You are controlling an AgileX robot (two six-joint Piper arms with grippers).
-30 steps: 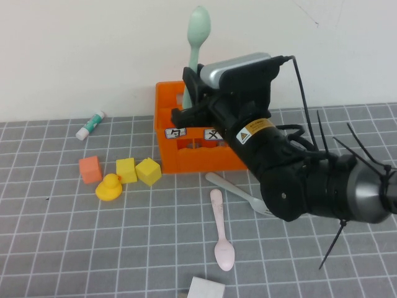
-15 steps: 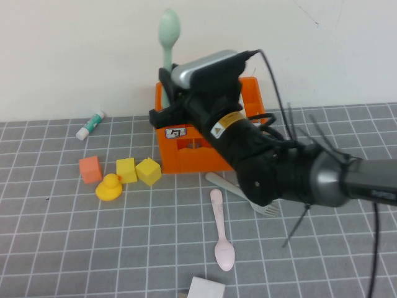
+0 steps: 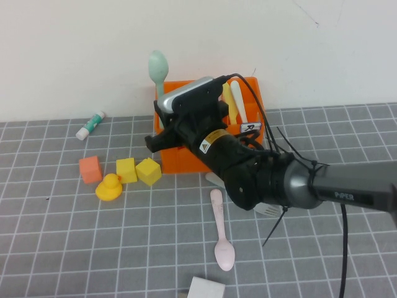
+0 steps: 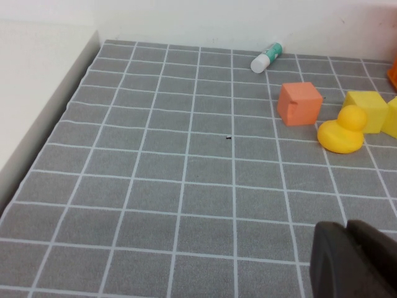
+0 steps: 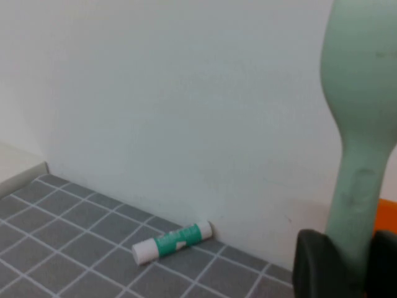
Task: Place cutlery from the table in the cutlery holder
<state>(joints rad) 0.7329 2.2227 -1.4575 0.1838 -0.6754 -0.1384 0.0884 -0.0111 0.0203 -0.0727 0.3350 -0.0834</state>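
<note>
My right gripper [image 3: 165,109] is opening around the handle of the mint-green spoon [image 3: 157,66]. The spoon is upright, bowl up, over the left end of the orange cutlery holder [image 3: 252,88] at the back wall. The right wrist view shows the spoon [image 5: 363,118] between the gripper's [image 5: 350,256] dark fingers. A yellow knife [image 3: 227,99] and a white knife [image 3: 237,103] stand in the holder's right part. The pink spoon [image 3: 219,231] lies on the table in front, and the grey fork [image 3: 267,209] is half hidden under the arm. My left gripper [image 4: 353,261] hovers shut over bare table.
Left of the holder sit an orange block [image 3: 90,169], two yellow blocks [image 3: 126,169], and a yellow duck [image 3: 110,187]. A green-and-white glue stick [image 3: 90,124] lies by the wall. A white card [image 3: 206,288] pokes in at the front edge.
The right arm has swung left and lowered with the mint-green spoon. The holder's right part with the two knives has come into view.
</note>
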